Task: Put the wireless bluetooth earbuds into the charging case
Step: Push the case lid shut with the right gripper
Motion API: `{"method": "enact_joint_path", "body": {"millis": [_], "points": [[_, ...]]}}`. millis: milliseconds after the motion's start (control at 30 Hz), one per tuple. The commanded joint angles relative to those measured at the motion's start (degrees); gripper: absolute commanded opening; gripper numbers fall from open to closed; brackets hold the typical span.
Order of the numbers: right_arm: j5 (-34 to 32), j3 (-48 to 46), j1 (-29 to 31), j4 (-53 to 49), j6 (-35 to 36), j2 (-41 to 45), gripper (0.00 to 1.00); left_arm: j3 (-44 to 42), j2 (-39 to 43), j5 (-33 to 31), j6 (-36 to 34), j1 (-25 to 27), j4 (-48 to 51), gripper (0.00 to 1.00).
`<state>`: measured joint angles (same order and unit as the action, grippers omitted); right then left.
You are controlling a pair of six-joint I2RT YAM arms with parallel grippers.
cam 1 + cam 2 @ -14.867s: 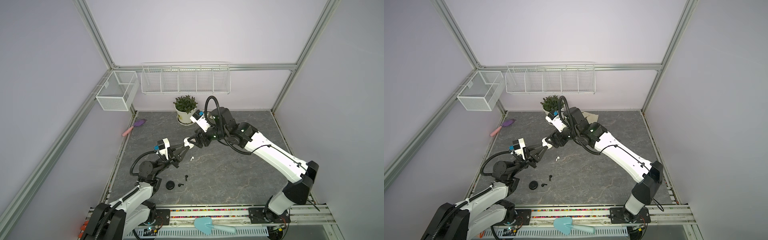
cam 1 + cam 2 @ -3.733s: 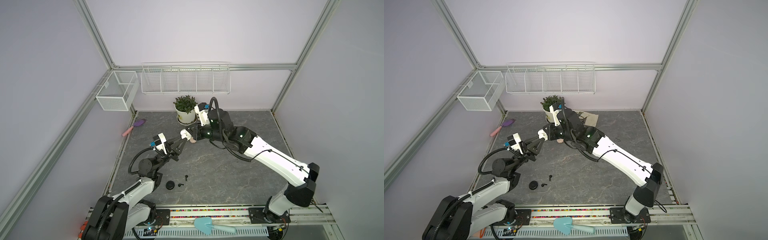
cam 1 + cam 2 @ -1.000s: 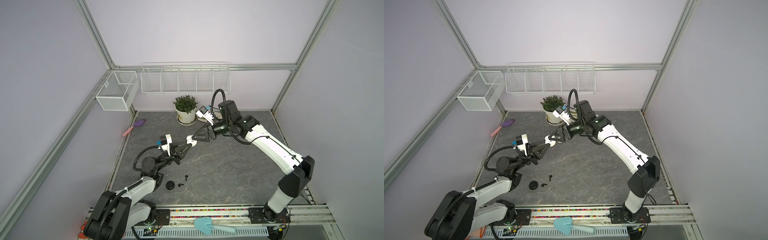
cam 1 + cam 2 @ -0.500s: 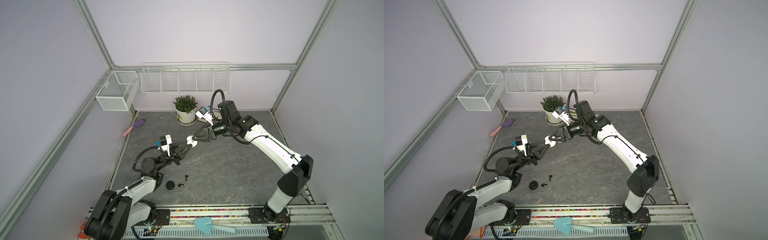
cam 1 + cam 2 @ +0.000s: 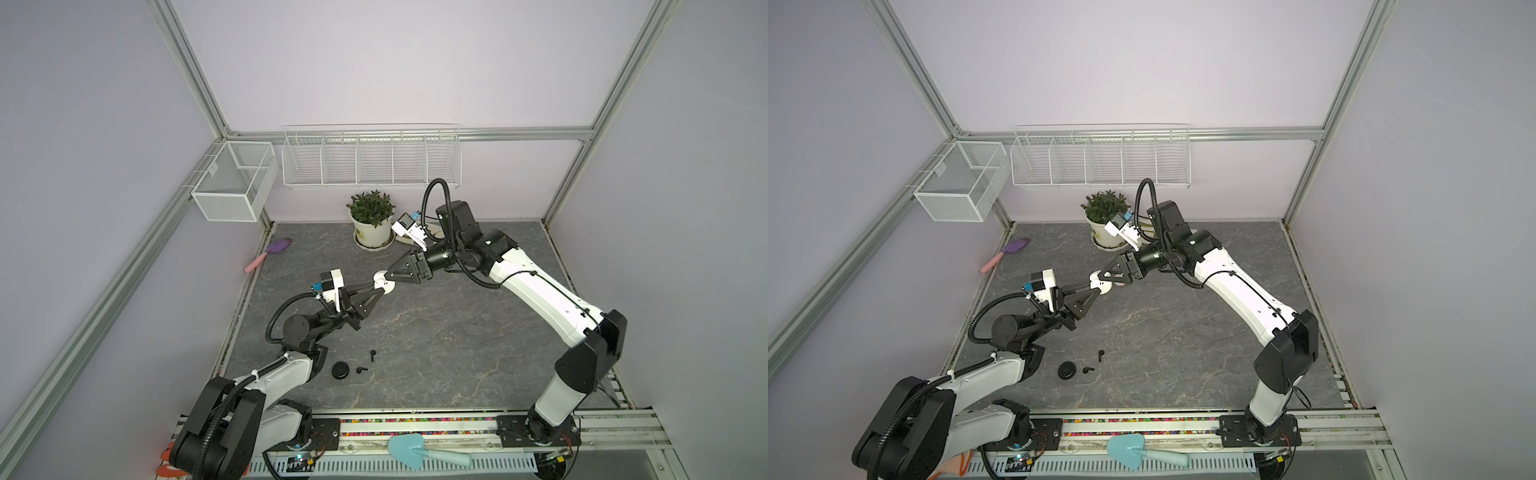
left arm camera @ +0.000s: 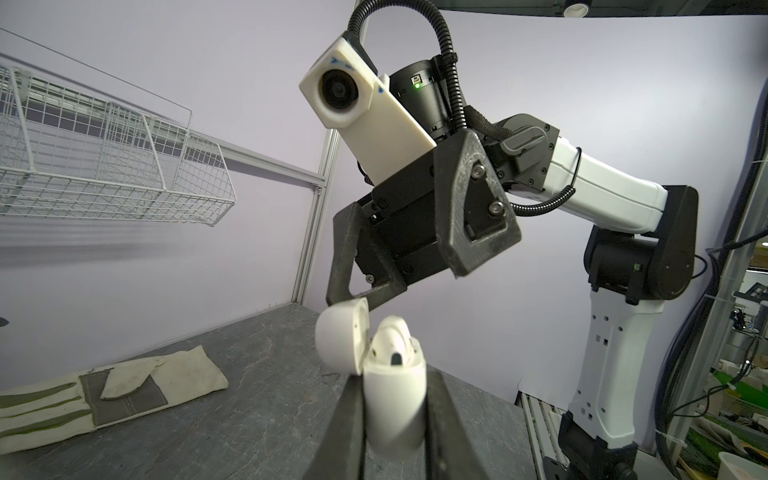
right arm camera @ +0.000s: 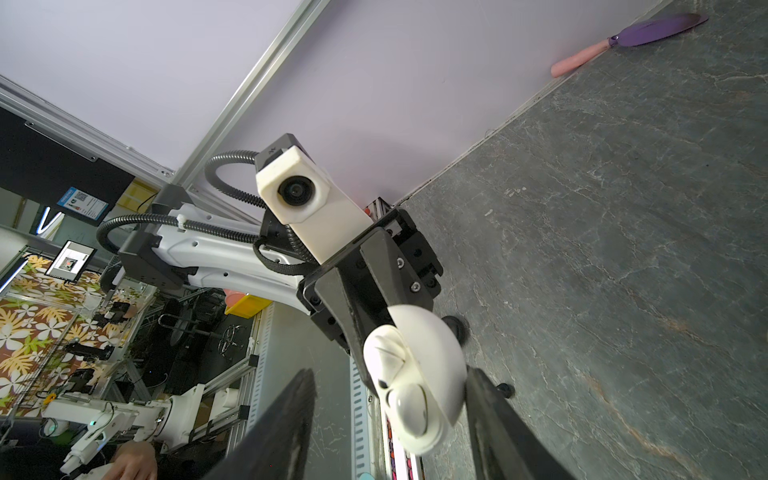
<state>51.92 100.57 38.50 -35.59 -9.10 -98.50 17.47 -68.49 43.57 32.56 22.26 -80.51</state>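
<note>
Aloft, left gripper (image 6: 392, 382) pinching charging case (image 6: 395, 409), earbud (image 6: 392, 338) seated, right gripper (image 7: 388, 374) spread, seemingly touching its open lid (image 6: 340, 336).

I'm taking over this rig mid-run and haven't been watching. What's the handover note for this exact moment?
Left pincer: shut on the white case, held above the table.
Right pincer: open, straddling the case's open lid.
Done: white earbuds sit in that case.
To do: close the lid. Two black earbuds lie loose on the table beside the black case.
</note>
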Motion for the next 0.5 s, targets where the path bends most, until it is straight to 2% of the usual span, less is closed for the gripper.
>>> {"method": "enact_joint_path", "body": {"millis": [0, 467], "points": [[3.27, -0.03, 0.7, -1.33, 1.57, 1.99, 0.6, 1.84, -0.77, -0.32, 0.92, 0.25, -0.52, 0.0], [2.16, -0.16, 0.72, -1.09, 1.19, 2.94, 0.59, 1.65, -1.03, 0.11, 1.19, 0.25, -0.5, 0.0]]}}
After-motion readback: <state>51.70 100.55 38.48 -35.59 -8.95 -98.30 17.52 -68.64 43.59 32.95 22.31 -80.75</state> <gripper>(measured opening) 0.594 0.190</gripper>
